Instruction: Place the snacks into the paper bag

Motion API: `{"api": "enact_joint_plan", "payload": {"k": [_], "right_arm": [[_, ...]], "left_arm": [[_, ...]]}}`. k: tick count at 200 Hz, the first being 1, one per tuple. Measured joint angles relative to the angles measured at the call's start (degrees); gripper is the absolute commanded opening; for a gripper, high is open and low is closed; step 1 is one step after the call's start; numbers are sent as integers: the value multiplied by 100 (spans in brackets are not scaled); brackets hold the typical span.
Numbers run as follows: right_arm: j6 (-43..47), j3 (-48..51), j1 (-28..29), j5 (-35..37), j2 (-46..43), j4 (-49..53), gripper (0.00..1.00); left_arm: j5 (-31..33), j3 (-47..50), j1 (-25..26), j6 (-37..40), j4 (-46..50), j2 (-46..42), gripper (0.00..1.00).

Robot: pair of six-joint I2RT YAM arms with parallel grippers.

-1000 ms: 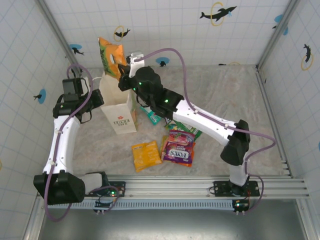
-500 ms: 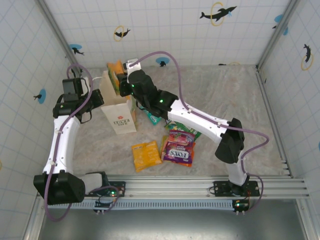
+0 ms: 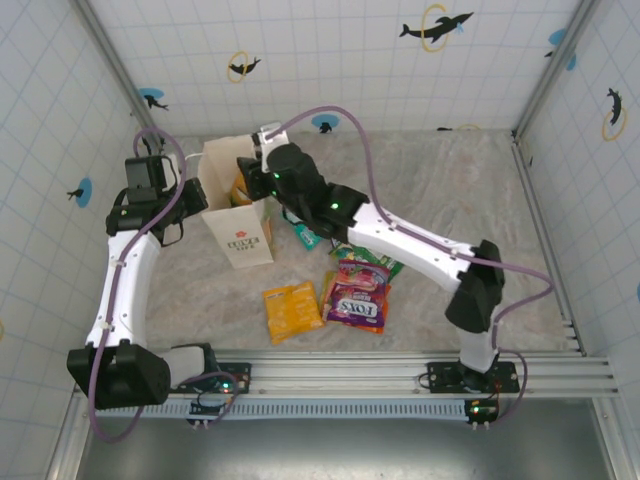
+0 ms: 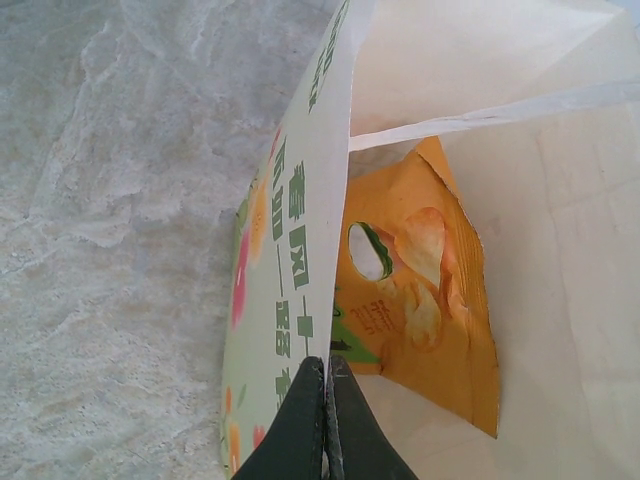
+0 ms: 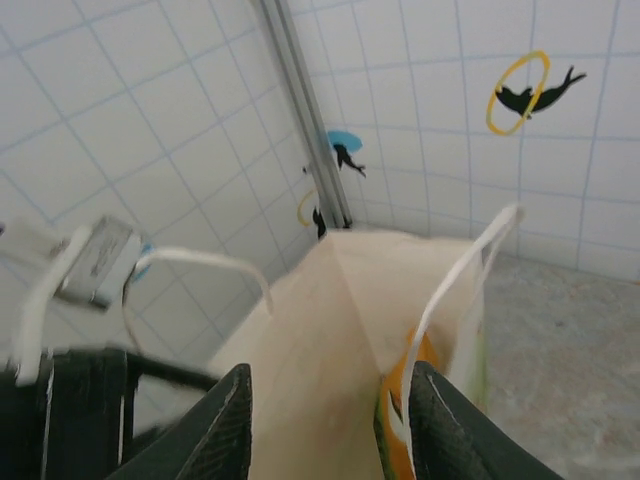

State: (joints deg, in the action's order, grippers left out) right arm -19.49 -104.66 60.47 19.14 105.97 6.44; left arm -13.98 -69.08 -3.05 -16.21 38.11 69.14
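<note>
One paper bag [image 3: 240,238], six snack packets.
One orange packet [image 4: 420,310] sits inside the bag. Five more lie on the table [image 3: 200,290]: one orange-yellow packet [image 3: 291,310], one purple FOX'S bag [image 3: 357,303], one small multicoloured packet [image 3: 362,270], one green packet [image 3: 392,266] and one teal packet [image 3: 303,233], the last two partly covered.

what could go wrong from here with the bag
The white cord handle hangs right beside a finger of the open right gripper; lifting out could snag it and tip the paper bag. The left gripper pinches only the bag's thin edge, so it might slip. The orange packet leans across the inside and may get in the way of the next drop.
</note>
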Motion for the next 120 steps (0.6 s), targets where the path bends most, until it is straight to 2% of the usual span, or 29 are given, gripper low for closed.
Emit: {"api": "enact_joint_plan", "payload": {"k": [31,60,120], "right_arm": [[-337,1816,-249,-531,-1419,-39,45],[-1069,3759,-1027,-1257,-2732,-70,47],[-2162,6522,-2494,-2855,-4210,516,49]], "left_arm": [[13,0,0,107,0,0,0],[13,2,2,138,2,0,0],[11,7,0,142,2,0,0]]}}
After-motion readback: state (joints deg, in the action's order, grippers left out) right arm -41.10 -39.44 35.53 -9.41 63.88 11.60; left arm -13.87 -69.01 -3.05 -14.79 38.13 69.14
